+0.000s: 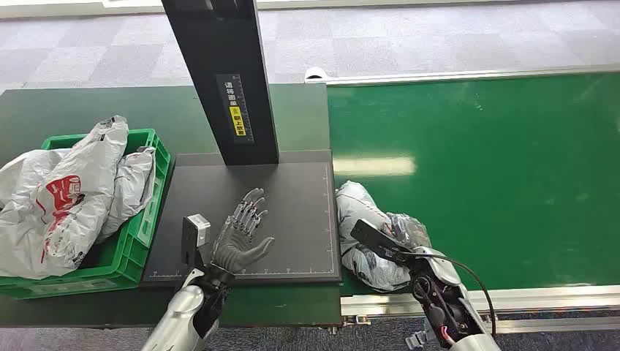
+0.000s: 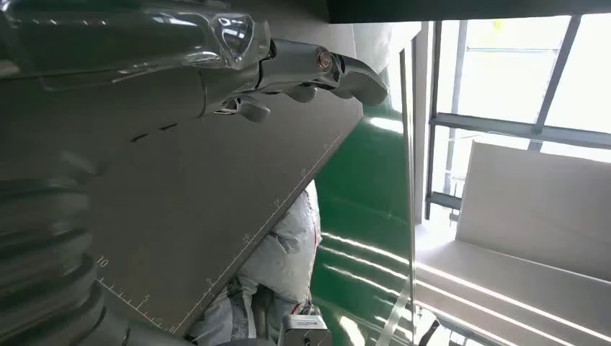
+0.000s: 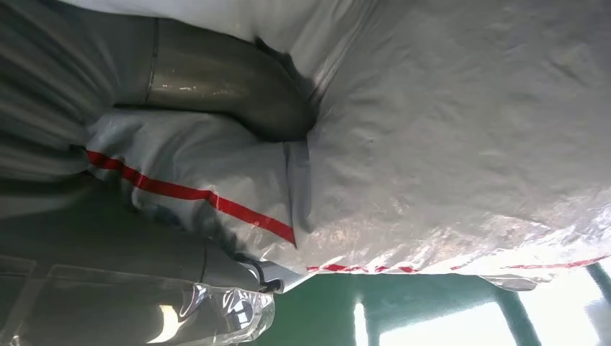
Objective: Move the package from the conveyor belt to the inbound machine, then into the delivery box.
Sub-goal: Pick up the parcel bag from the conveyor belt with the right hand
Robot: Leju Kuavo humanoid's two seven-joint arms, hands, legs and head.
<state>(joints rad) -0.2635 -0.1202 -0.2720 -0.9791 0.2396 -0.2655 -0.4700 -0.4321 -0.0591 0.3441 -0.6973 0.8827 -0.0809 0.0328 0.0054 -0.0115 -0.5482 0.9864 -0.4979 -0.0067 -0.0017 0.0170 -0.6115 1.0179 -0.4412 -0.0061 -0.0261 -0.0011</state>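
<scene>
Right hand (image 1: 391, 245) gripped the package (image 1: 365, 234) beside the scan plate (image 1: 292, 212); left hand (image 1: 241, 238) hovered over the plate, fingers spread.

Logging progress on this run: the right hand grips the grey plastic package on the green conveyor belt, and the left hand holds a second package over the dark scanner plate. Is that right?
Not quite. In the head view the left hand holds nothing; it is over the dark scanner plate with fingers spread. The rest stands: the right hand grips the grey plastic package on the green conveyor belt.
</scene>
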